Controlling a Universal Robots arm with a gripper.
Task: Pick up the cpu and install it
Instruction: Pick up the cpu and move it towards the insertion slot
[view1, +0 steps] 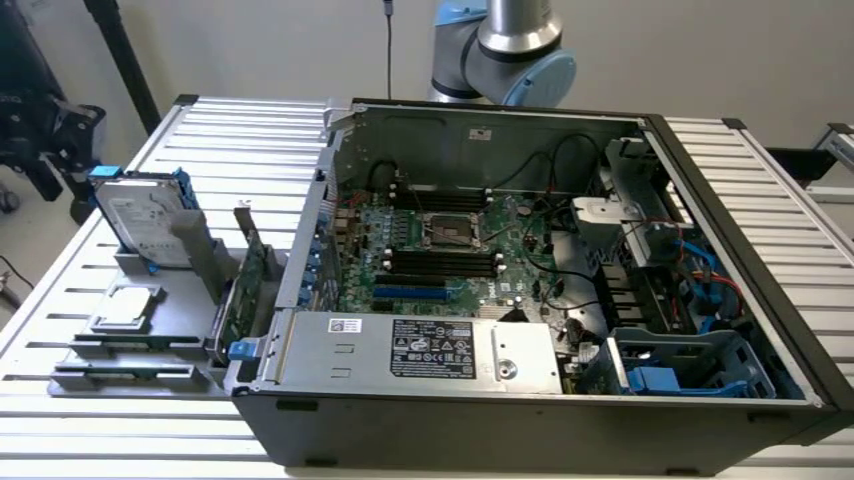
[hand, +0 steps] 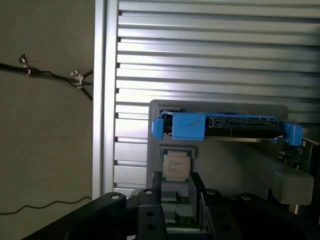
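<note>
Silver-grey cpu (view1: 123, 306), hard drive (view1: 138, 218) — blue rails, green motherboard (view1: 514, 272), ribbed silver table (view1: 227, 125).

cpu (view1: 124, 305) on stand (view1: 147, 343) | hard drive (view1: 140, 215) behind | case (view1: 534, 430) exterior view's right

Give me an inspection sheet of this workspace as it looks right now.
Surface: slatted metal table, bearing an open computer case.
Job's things: cpu lying flat in the grey holder.
Clutter: hard drive with blue rails and green expansion card, upright in the holder.
Grippers: gripper open, empty, nearest the hard drive.
Cables: black and blue cables inside the case; black cable on the floor.
Surroundings: dark stand at the exterior view's left.
</note>
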